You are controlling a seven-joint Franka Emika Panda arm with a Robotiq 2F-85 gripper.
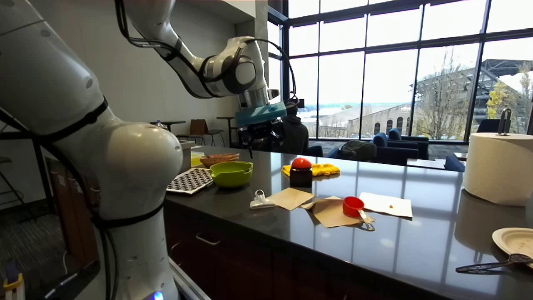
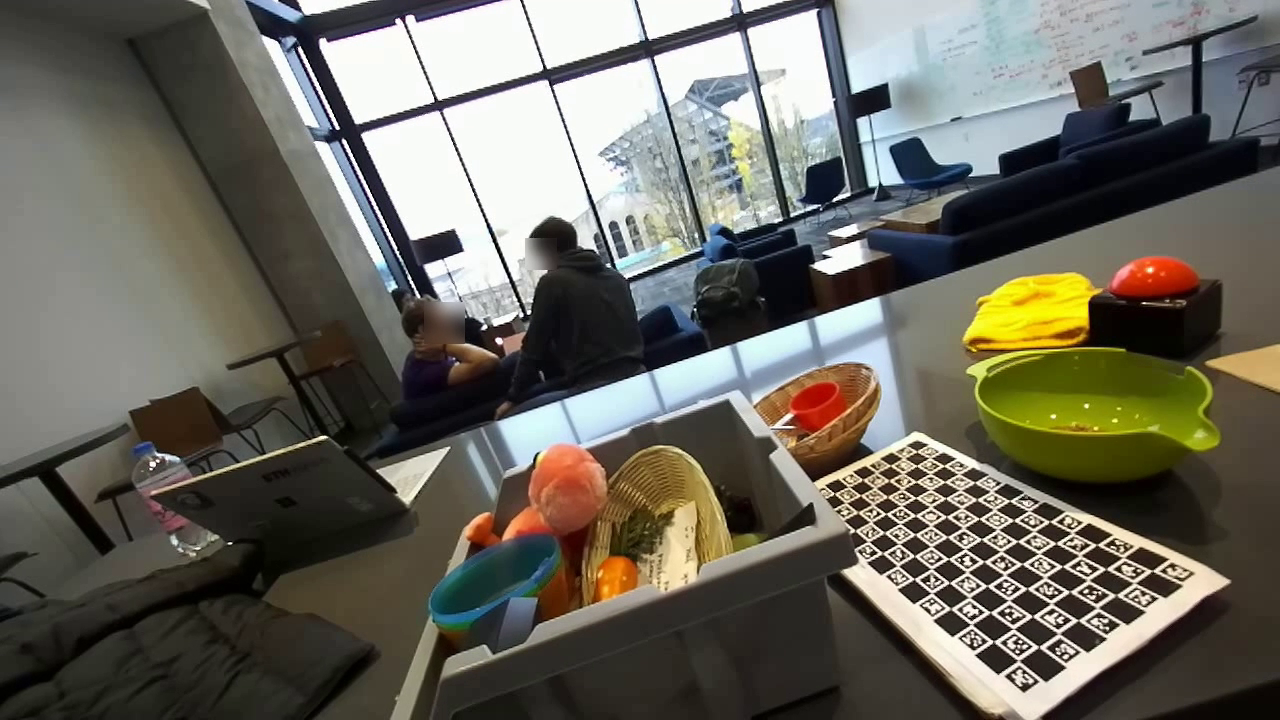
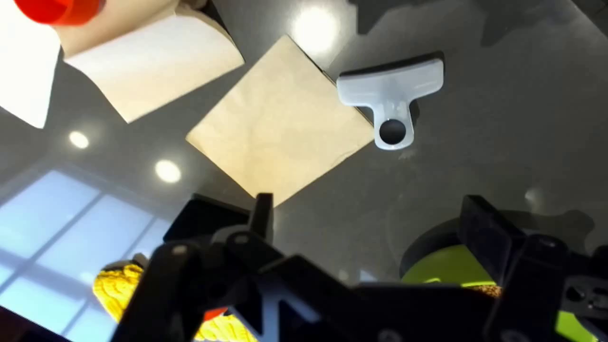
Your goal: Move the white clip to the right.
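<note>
Tall windows [image 1: 391, 75] line the far side of the room, their light mirrored on the dark counter [image 1: 399, 250]. The arm [image 1: 233, 75] reaches in from the left. Its gripper [image 3: 369, 204] is released: in the wrist view the 2 fingers [image 3: 485, 232] stand wide apart above the counter, partly hiding the green bowl [image 3: 441, 266].

In an exterior view the white clip [image 1: 261, 202] lies on the counter, nearer than the bowl and at the left side of a tan napkin [image 1: 291, 198]. The wrist view, from above, adds the round hole in its handle; whether clip and napkin touch cannot be told. Right of the napkin are brown paper [image 1: 329, 214] bearing a red scoop [image 1: 353, 206], then a white sheet [image 1: 381, 204]. The button [image 1: 301, 164] and yellow cloth [image 1: 327, 169] sit farther off. Only this exterior view shows the paper roll [image 1: 497, 171], plate [image 1: 510, 237] and black spoon [image 1: 495, 264] at right.

Only an exterior view shows the pink plush [image 2: 568, 487] inside the grey bin [image 2: 660, 650], a red cup [image 2: 817, 405] in the basket [image 2: 850, 430], and the laptop [image 2: 285, 500], bottle [image 2: 175, 500] and jacket [image 2: 180, 640] at left. The checkered board [image 2: 1000, 570] shows in both exterior views.
</note>
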